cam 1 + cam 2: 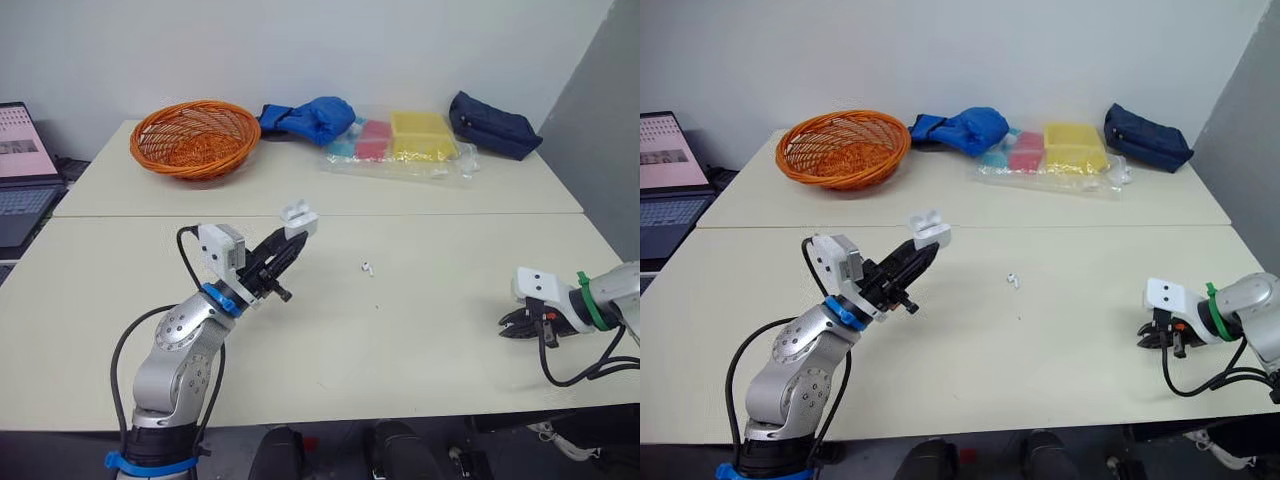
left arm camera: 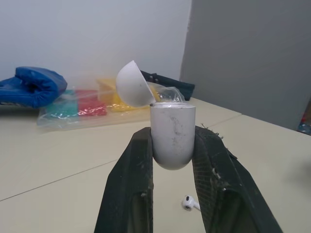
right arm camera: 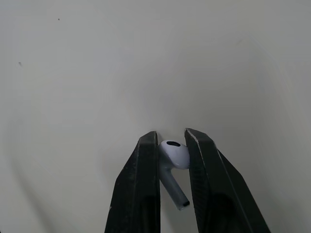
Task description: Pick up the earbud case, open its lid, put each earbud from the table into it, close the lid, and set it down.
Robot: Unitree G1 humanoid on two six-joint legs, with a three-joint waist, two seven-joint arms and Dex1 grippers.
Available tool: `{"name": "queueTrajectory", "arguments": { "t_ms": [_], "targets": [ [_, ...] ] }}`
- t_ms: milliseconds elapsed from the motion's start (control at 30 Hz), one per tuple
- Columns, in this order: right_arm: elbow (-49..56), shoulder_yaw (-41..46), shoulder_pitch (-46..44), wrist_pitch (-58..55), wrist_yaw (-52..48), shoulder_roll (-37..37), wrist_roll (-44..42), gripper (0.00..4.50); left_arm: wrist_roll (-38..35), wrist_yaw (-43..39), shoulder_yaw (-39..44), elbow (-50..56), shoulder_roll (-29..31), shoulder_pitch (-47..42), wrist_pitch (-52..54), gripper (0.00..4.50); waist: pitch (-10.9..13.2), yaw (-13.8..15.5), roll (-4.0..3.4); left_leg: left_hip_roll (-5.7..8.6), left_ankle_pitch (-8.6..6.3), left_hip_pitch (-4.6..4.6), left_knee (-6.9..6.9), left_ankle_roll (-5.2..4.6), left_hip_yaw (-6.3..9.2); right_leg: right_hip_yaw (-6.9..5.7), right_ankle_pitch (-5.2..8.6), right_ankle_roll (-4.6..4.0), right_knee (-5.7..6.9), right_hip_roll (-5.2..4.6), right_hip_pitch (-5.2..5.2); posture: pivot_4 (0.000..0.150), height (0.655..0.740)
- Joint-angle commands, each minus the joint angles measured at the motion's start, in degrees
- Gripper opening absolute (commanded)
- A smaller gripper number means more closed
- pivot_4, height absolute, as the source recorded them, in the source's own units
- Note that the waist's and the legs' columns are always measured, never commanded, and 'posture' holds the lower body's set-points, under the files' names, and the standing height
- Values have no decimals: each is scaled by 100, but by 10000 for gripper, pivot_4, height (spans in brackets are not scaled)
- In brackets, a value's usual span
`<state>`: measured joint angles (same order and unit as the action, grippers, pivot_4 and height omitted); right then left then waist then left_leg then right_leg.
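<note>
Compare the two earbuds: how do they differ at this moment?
The held earbud is pinched in the right gripper near the right side of the table; the loose earbud lies free near its middle, touching no gripper. Both are white; neither is in the case.

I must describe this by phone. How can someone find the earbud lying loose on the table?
On the near cream table, look toward its middle. A tiny white earbud lies there alone, right of the open case in the left gripper. The other earbud is pinched in the right gripper; this one is free.
</note>
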<state>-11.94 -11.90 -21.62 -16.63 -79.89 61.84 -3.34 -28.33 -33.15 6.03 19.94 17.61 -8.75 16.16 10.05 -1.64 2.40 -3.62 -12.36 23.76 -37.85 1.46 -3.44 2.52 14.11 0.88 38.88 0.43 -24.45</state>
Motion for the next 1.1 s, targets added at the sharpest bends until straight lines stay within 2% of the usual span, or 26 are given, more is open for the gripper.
{"name": "queueTrajectory", "arguments": {
  "t_ms": [33,67,333,400,633,833,967,1033,1100],
  "targets": [
    [-75,70,42,205,-13,154,149,4262,-11,47,101,265,49,-1,-165,7420,0,-1,0,0,0,0,1,0,0,0,0,0,0,0,0,1500,7400],
    [-117,58,55,244,10,156,184,11703,-24,40,108,281,67,0,-163,7420,0,-1,0,0,0,1,0,0,1,-2,0,0,0,0,0,1500,7400],
    [-463,12,-200,445,-102,272,418,39247,-74,11,83,233,113,-83,-98,7420,0,-3,0,2,0,-9,-6,0,1,1,0,0,-1,-2,13,1500,7400],
    [-549,4,-230,535,-142,336,479,44329,-84,12,83,227,112,-91,-84,7420,0,-3,0,3,0,-10,-5,0,1,1,0,0,-2,-3,13,1500,7400],
    [-383,41,-144,441,-319,534,540,44329,-98,12,91,230,142,-93,-65,7420,2,-6,-3,-1,0,-8,8,0,2,-4,6,-6,-5,0,10,1500,7400],
    [532,159,31,-831,-239,478,302,44329,-111,26,86,291,159,-39,-42,7420,4,-10,-7,-2,0,-9,7,1,4,-3,5,-6,-4,-1,10,1500,7400],
    [806,143,44,-1107,-160,455,271,44329,-90,35,90,273,178,-77,-49,7420,4,-6,-7,0,-1,-9,5,1,4,-3,5,-6,-4,-2,10,1500,7400],
    [940,148,81,-1244,-100,425,237,40750,-80,40,96,251,189,-110,-48,7420,4,-5,-7,1,-1,-8,5,1,3,-4,5,-6,-5,-3,10,1500,7400],
    [975,138,142,-1305,-69,448,222,35313,-83,38,94,246,196,-127,-42,7420,4,-5,-7,0,-1,-7,6,1,3,-4,6,-6,-7,-2,10,1500,7400]
  ]
}}
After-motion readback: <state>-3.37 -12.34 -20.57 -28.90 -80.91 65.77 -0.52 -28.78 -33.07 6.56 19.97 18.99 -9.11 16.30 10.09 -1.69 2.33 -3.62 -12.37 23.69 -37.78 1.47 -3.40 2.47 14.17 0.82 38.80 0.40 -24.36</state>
